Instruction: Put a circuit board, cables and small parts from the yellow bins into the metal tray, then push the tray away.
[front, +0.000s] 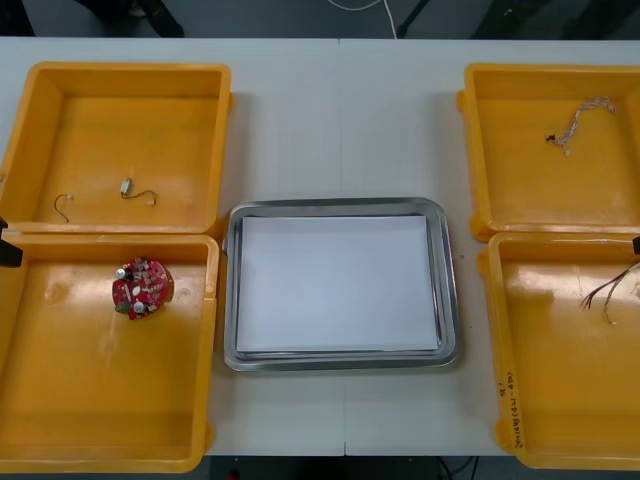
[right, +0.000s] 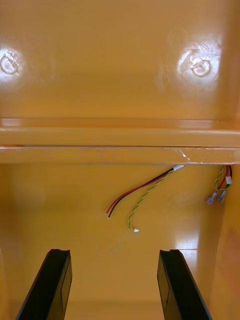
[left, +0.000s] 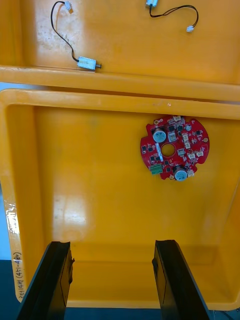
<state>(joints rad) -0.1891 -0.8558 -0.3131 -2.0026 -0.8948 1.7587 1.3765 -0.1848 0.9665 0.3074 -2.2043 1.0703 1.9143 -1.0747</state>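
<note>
Left near bin (front: 100, 390), left far bin (front: 120, 110), right near bin (front: 560, 370), right far bin (front: 530, 180): four in all, two on each side of the table (front: 340, 120). One tray (front: 447, 290) sits between them, white inside, with its long axis running left-right.

One board (left: 174, 148) lies flat in the left near bin, parts-side up, close to the far wall. It is round, so it has no long axis. Its green block faces the left gripper (left: 111, 244), whose claw is released, with its fingers spread high by the bin's far wall and well apart from the board.

The left far bin holds two black cables (left: 60, 35). Each ends in one of the two metal parts (left: 86, 63).

The right near bin holds two bunches of red-and-yellow cables (right: 141, 188). The nearer bunch runs diagonally, plug toward the far wall and loose ends toward the right gripper (right: 114, 252). The other bunch is against the side wall. The right claw is also released, with its fingers apart above the bin floor, touching nothing.

The right far bin holds one twisted cable (front: 578, 118). It lies diagonally, with its dark end toward the tray side.
</note>
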